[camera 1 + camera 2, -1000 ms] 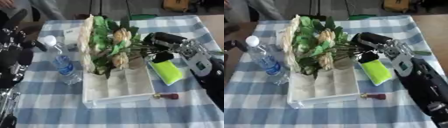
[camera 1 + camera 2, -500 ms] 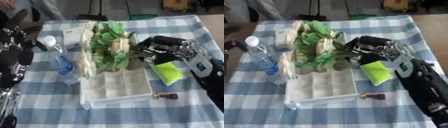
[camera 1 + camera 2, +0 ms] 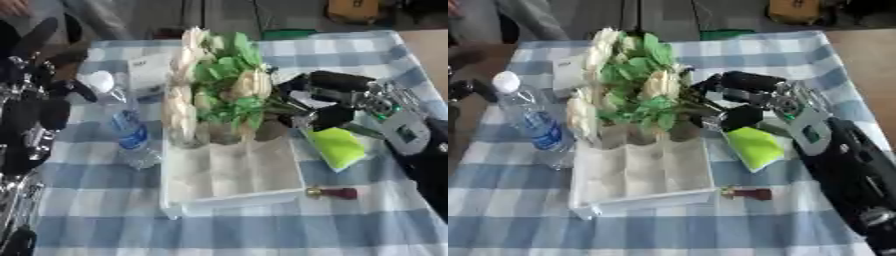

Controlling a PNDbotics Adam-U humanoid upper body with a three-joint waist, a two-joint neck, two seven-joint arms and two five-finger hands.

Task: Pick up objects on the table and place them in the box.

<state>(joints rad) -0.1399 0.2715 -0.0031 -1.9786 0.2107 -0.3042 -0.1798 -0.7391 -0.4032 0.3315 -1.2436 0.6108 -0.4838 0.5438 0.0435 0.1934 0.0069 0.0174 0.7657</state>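
- Since one second ago, the bouquet of cream artificial roses with green leaves (image 3: 219, 90) has stayed lying across the far part of the white compartmented plastic box (image 3: 229, 172).
- The right hand (image 3: 741, 102), black with silver joints, has come in from the right with the stems; its fingers are curled round the dark stem bundle at the bouquet's near-right side.
- The flower heads and leaves now cover the far part of the box; the near compartments are exposed and appear to hold nothing.
- Judgement: the bouquet is partly over the box but not yet released. The placing step is in progress, not complete.
- The left hand (image 3: 35, 100) shows at the left edge, apart from the work; its fingers are open.
- The clear plastic water bottle with a white cap and blue label (image 3: 531, 120) stands on the blue-and-white checked tablecloth (image 3: 262, 225), just beside the box's left wall.
- The yellow-green flat packet (image 3: 754, 147) lies right of the box, below the right hand.
- The small dark red object with a gold end (image 3: 747, 193) lies near the box's near-right corner.
- Judgement: these three items remain to be collected.
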